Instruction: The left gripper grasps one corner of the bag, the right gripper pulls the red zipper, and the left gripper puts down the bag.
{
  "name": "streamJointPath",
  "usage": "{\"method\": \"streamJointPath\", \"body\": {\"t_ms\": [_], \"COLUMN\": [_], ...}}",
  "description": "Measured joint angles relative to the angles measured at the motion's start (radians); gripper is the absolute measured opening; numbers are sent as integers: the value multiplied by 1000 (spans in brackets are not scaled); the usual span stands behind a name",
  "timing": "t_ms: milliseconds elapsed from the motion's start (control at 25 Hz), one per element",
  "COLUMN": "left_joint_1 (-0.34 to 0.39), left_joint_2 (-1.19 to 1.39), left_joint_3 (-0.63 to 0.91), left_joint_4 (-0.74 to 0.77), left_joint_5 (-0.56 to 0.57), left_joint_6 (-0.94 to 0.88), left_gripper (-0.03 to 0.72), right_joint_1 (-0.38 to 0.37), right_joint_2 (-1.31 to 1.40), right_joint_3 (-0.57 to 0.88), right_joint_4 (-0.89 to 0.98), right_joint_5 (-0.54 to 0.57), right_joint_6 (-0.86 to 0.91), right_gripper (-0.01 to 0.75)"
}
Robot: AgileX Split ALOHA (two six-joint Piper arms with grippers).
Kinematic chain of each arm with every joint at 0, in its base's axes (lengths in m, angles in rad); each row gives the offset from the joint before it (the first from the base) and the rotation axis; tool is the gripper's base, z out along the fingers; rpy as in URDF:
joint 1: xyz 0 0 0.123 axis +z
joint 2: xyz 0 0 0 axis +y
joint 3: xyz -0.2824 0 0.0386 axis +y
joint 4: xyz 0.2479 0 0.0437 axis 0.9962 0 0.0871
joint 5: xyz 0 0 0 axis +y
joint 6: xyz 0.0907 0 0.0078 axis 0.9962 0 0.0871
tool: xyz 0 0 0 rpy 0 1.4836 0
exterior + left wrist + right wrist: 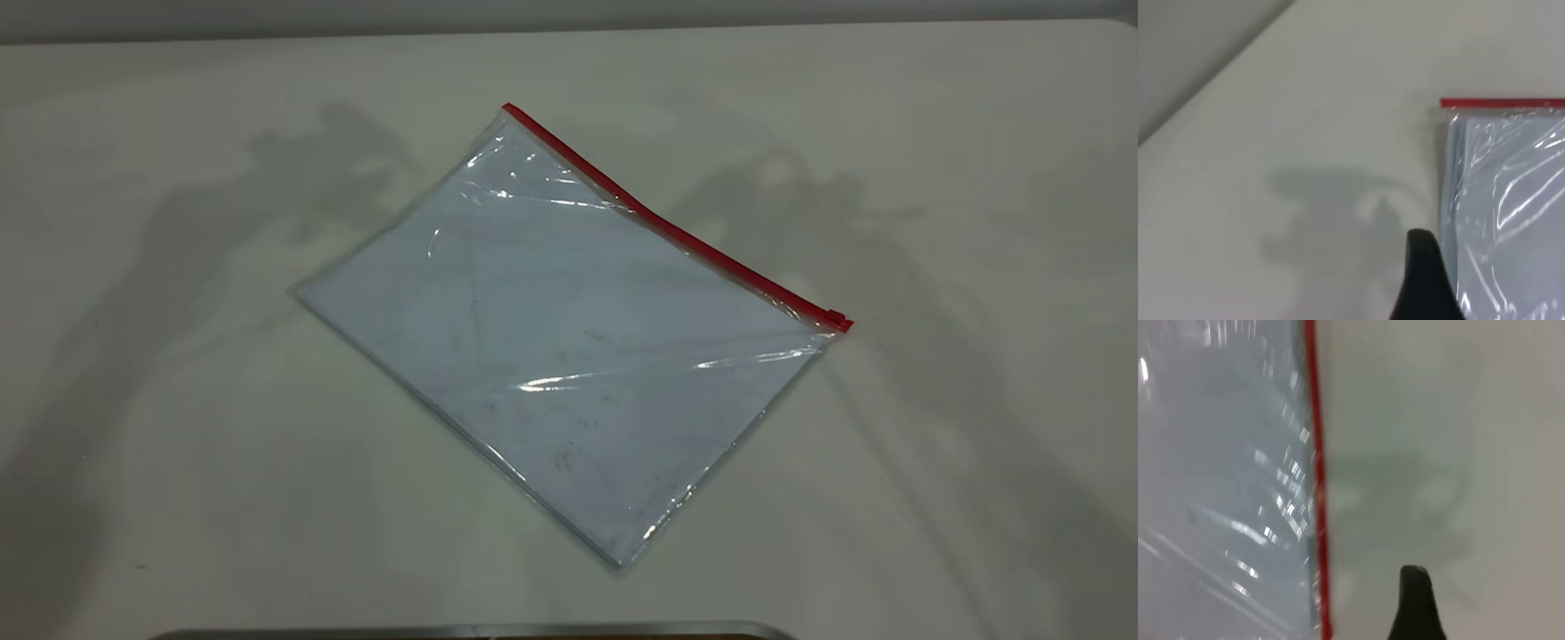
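Observation:
The bag (569, 347) lies flat on the white table, turned at an angle. The red zipper (676, 233) runs along its far right long edge, with the slider tab (837, 317) at the strip's near right end. The bag's corner (508, 114) at the strip's far end also shows in the left wrist view (1449, 115). Neither gripper shows in the exterior view. The left gripper (1423, 280) hangs over the table beside the bag's short edge (1451, 200), apart from it. The right gripper (1415, 607) hangs over bare table beside the red strip (1315, 487).
A grey metal edge (462, 632) lies at the table's near side. The table's far edge (569, 28) runs along the back. Arm shadows fall on the table to the left (293, 178) and right (800, 204) of the bag.

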Motion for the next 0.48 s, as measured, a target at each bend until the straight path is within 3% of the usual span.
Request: {"method": "streamJointPath", "body": {"t_ms": [320,480], "left_joint_1": [0,0], "left_joint_2": [-312,-416], "left_joint_3": [0,0], "left_joint_4": [167,203], "left_joint_5": [217,221], "left_joint_6": [-267,-314], "left_gripper": [569,569], "right_joint_1": [0,0], "right_joint_2": [-408,-572], "right_joint_3": [0,0], "right_joint_4": [0,1], "right_joint_5": [81,149], "right_joint_6": [76,102], "right_gripper": [591,591]}}
